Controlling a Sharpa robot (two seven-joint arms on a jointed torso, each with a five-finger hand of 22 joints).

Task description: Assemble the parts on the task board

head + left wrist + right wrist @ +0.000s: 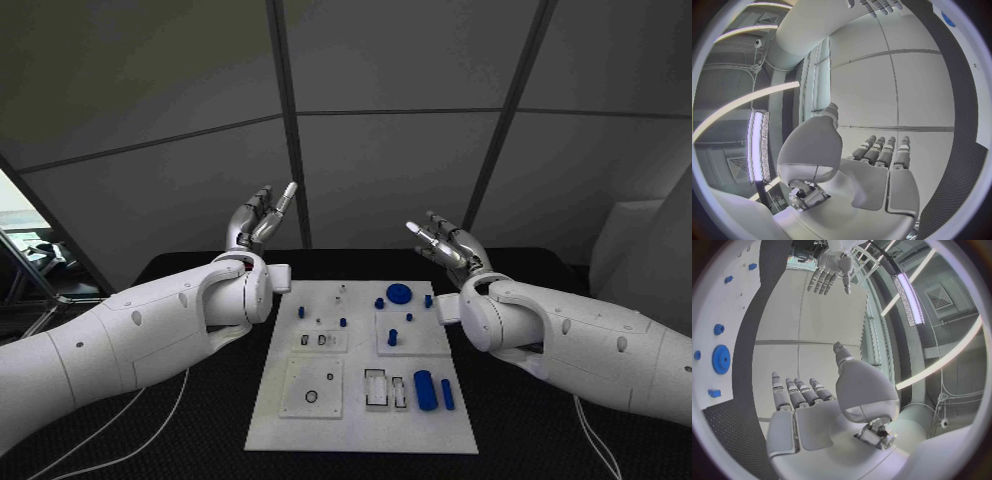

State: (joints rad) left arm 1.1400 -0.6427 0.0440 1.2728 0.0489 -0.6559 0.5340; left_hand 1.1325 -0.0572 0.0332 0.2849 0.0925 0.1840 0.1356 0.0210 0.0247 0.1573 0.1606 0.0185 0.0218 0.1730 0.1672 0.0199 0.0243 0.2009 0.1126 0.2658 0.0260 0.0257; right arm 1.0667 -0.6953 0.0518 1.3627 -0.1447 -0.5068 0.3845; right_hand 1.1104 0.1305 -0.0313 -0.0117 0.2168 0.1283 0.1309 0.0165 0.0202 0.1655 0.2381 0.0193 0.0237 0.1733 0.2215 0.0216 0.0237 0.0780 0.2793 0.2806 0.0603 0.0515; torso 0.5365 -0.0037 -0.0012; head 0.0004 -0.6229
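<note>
Parts (423, 387) lie loose on the white task board (361, 435) mid-table, while the left hand (260, 220) and right hand (447, 245) hover spread and empty, so a careless descent could scatter them.

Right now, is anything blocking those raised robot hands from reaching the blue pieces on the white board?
Nothing visible. Both the left robot hand and right robot hand hang open above the task board; the blue parts lie uncovered.
</note>
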